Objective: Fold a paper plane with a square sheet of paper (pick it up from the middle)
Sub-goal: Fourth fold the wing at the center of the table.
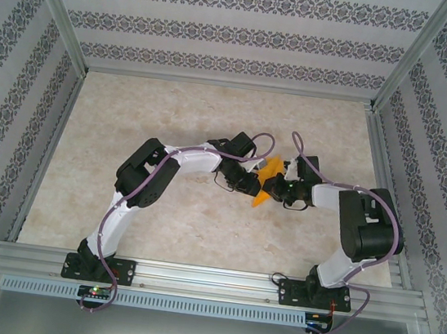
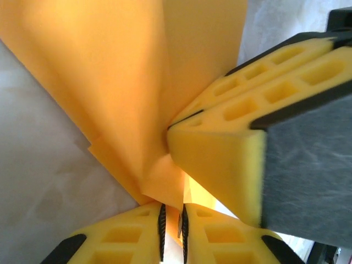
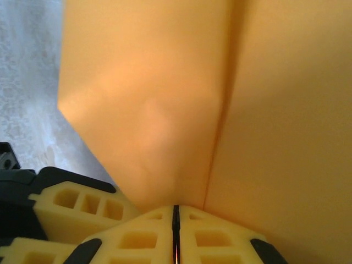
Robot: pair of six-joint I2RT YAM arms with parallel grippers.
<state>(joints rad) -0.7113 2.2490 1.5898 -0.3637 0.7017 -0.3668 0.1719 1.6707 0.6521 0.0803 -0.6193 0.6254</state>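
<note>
The left gripper (image 2: 171, 231) and right gripper (image 3: 176, 234) both pinch the orange paper (image 3: 148, 99), creased down the middle but no plane yet.

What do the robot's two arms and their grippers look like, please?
Both the left arm and the right arm have white links between bulky black joint housings, with a lilac cable running along each. The left gripper and the right gripper carry yellow foam-like fingers with rectangular hollows, black ribbed inner edges and black backing.
</note>
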